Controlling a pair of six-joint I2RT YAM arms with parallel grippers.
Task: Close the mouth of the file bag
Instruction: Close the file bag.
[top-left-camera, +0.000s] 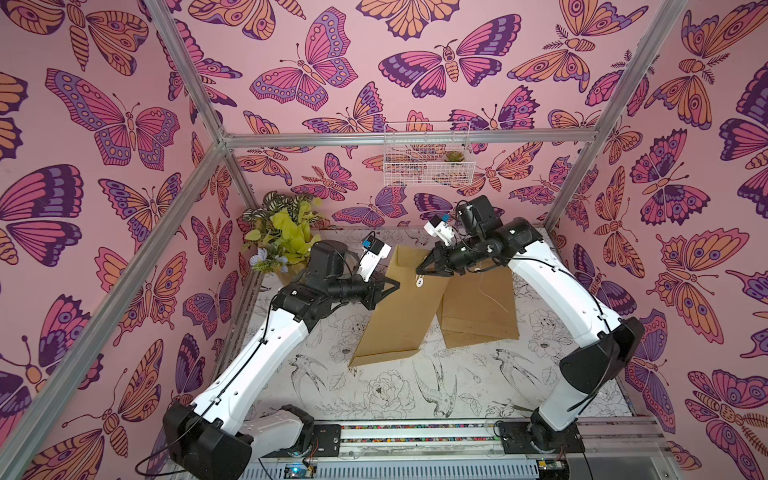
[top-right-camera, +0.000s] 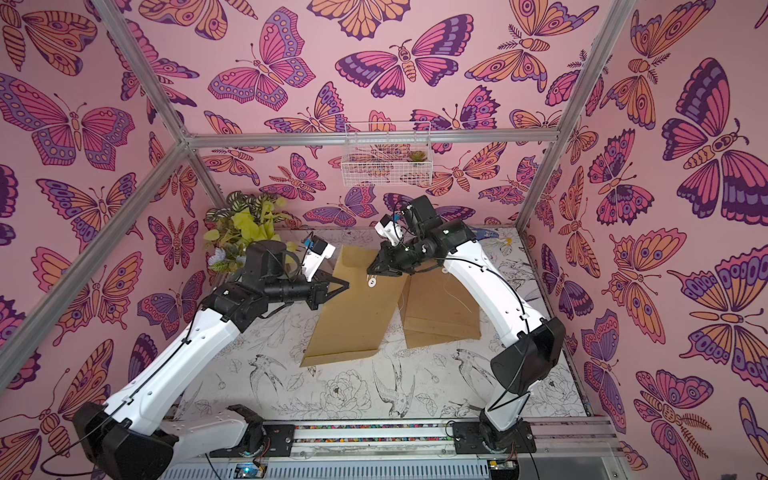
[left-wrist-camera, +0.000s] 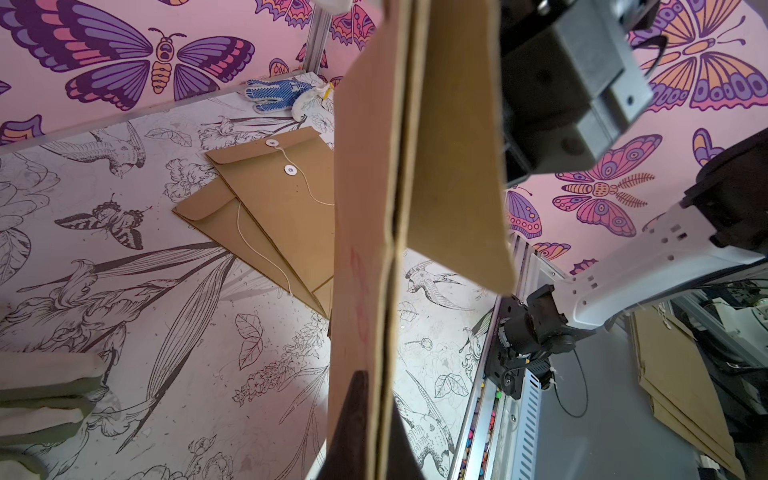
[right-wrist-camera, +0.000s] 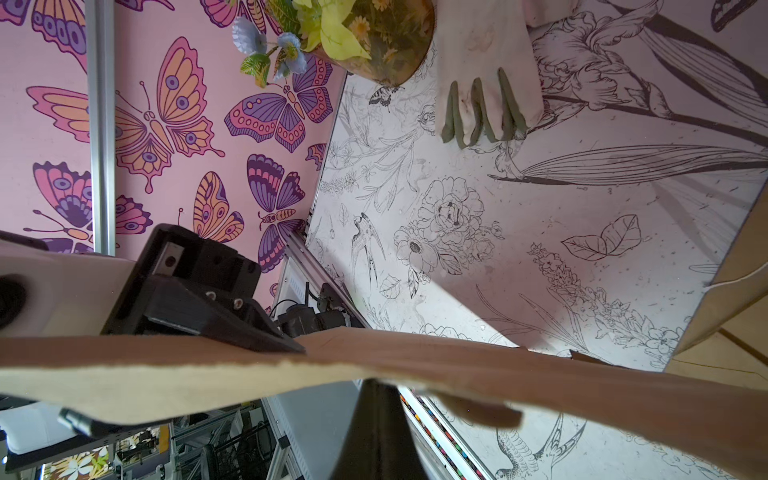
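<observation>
A brown kraft file bag (top-left-camera: 399, 320) (top-right-camera: 353, 324) is held slanting above the table by my left gripper. My left gripper (top-left-camera: 394, 285) (top-right-camera: 345, 286) is shut on its left edge. In the left wrist view the bag (left-wrist-camera: 365, 208) runs edge-on between the dark fingers (left-wrist-camera: 357, 415), and its flap (left-wrist-camera: 453, 166) stands away from the body. My right gripper (top-left-camera: 420, 272) (top-right-camera: 371, 272) is shut on the bag's string near its white button (top-left-camera: 419, 283). In the right wrist view the bag (right-wrist-camera: 457, 370) crosses above the two dark fingers (right-wrist-camera: 374, 419), which are shut together.
More file bags (top-left-camera: 478, 307) (left-wrist-camera: 270, 199) lie stacked on the table at the right, with loose string. A potted plant (top-left-camera: 282, 237) stands at the back left and a wire basket (top-left-camera: 428, 153) hangs on the back wall. Gloves (left-wrist-camera: 278, 93) (right-wrist-camera: 478, 108) lie near the back edge.
</observation>
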